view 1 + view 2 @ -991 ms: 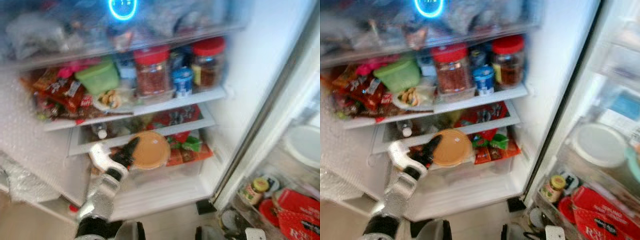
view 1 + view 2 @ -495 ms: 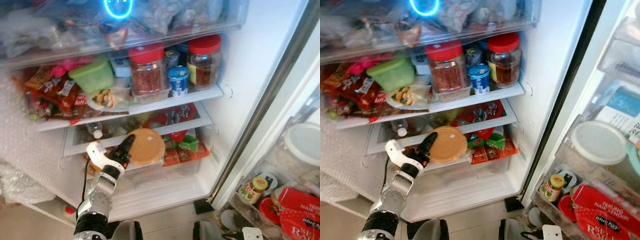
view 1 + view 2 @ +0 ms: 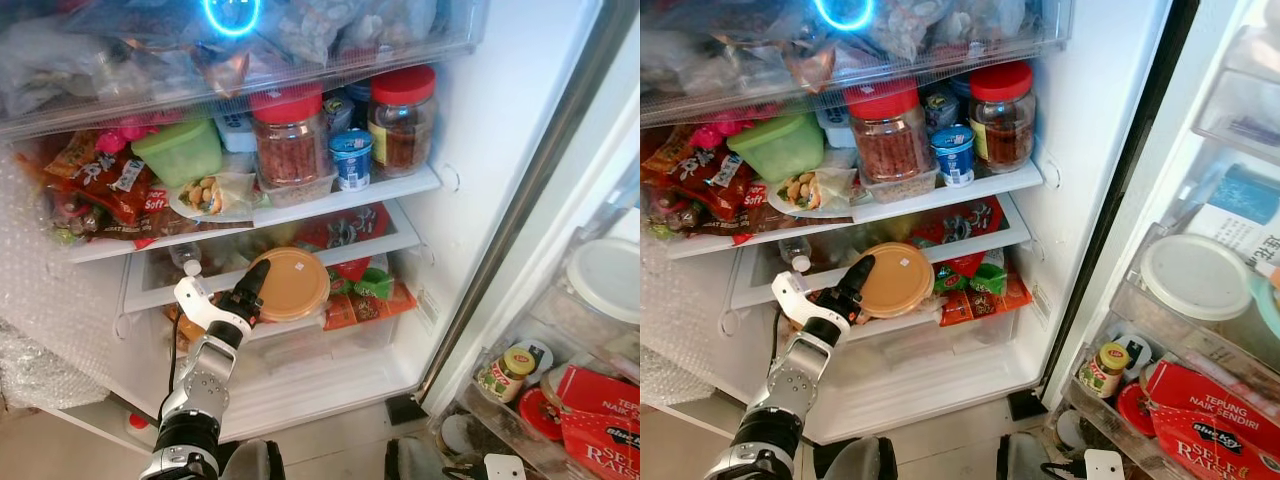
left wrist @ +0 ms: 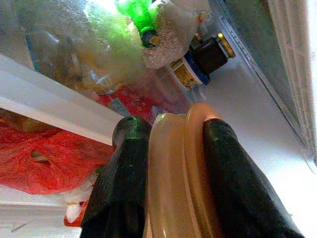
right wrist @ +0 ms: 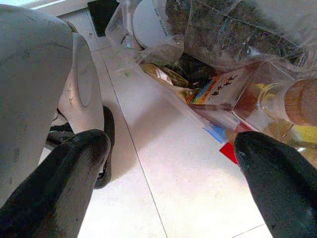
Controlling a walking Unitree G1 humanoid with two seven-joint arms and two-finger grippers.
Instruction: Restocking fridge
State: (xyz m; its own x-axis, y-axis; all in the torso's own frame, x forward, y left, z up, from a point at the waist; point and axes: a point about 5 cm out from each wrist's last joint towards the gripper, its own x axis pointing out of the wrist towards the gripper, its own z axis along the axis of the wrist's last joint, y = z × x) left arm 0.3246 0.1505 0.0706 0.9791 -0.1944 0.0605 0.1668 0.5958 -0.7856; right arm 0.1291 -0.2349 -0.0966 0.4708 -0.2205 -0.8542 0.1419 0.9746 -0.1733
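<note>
A round tan container with a flat lid (image 3: 295, 284) is held on edge in front of the fridge's lower glass shelf (image 3: 405, 238), just above the clear drawer (image 3: 330, 340). My left gripper (image 3: 256, 282) is shut on its left rim. In the left wrist view the two black fingers (image 4: 126, 168) clamp the tan container (image 4: 171, 193) between them. My right gripper (image 5: 171, 168) hangs open over the white floor tiles, with nothing between its fingers.
On the middle shelf stand two red-lidded jars (image 3: 290, 135), a small blue tub (image 3: 351, 158), a green box (image 3: 180, 150) and snack packets (image 3: 100, 180). Red and green packets (image 3: 365, 290) lie beside the container. The open door's racks (image 3: 560, 370) with jars are at the right.
The view has steadied and sharpened as the camera moved. My left gripper has kept its hold and moved the tan container slightly toward the lower shelf.
</note>
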